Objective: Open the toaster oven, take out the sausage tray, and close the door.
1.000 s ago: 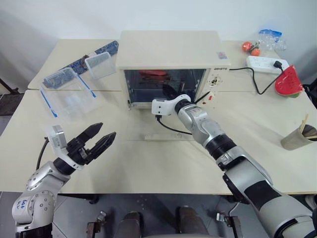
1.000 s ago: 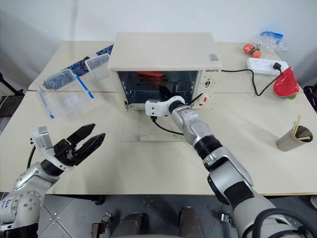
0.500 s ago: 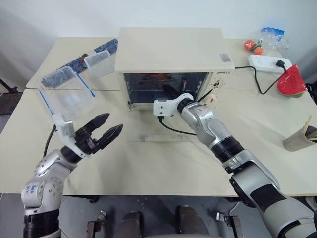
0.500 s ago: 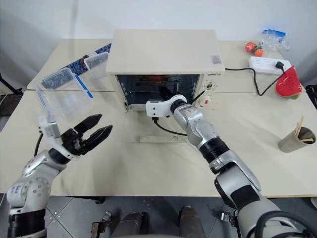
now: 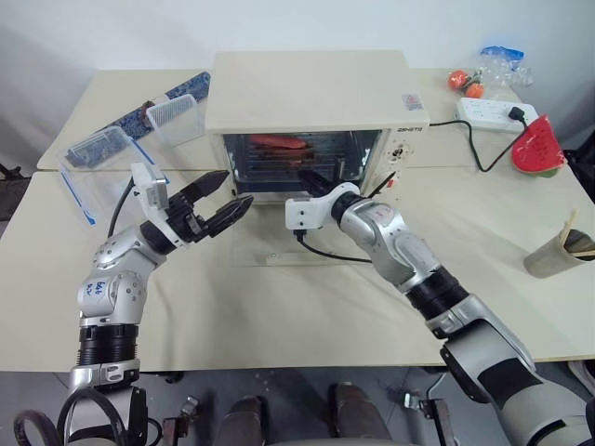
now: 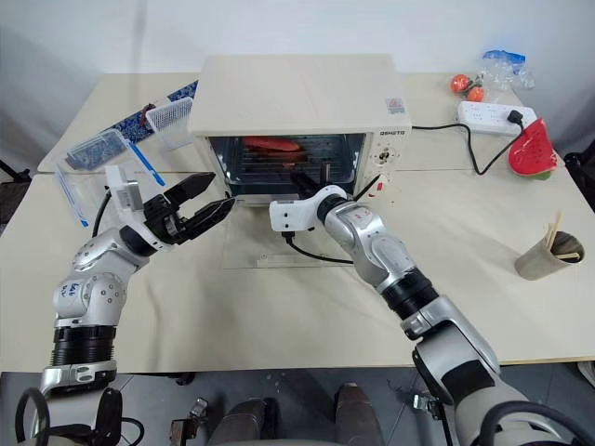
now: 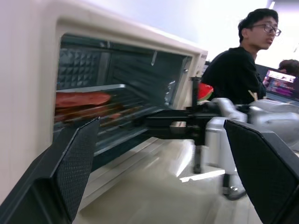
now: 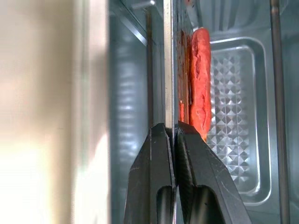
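While the left gripper hangs wide open and empty at the oven mouth's left side, the sausage tray sits inside the toaster oven, the right gripper pinched shut on its front rim. The door lies flat; a level, straight draw should keep the sausage aboard.

I see the toaster oven on the worktop with its door folded down flat. My right gripper reaches into the cavity, pinched on the front edge of the sausage tray. My left gripper hovers spread wide by the oven's left corner.
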